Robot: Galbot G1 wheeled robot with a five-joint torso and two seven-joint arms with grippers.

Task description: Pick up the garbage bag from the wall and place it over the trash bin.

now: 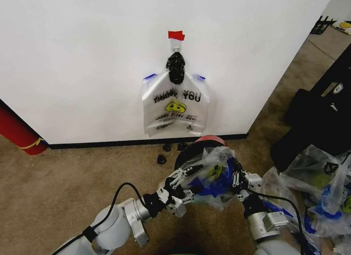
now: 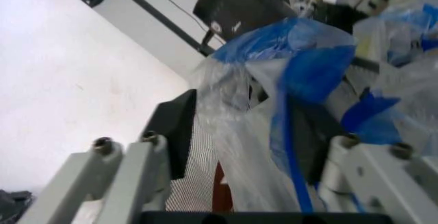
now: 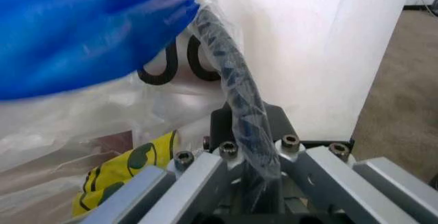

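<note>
**Bag Held Over the Bin**

White wall (image 1: 82,63) stands far ahead of us, with another bag hanging on it. Near us, our left gripper (image 1: 184,183) is closing around the garbage bag (image 1: 211,170) and our right gripper pinches it in its fingers, stretched over the trash bin (image 1: 193,148).

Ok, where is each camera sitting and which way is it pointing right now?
Head: on the robot's head, looking forward and down at the wall; both arms show, left claw and right claw at the garbage bag over the trash bin.
Left wrist: on the left arm, facing along its claw into the bag, wall behind.
Right wrist: on the right arm, facing along its claw, shut on the bag's twisted handle, toward the wall.
Shared: all three show the bag and wall.
</note>
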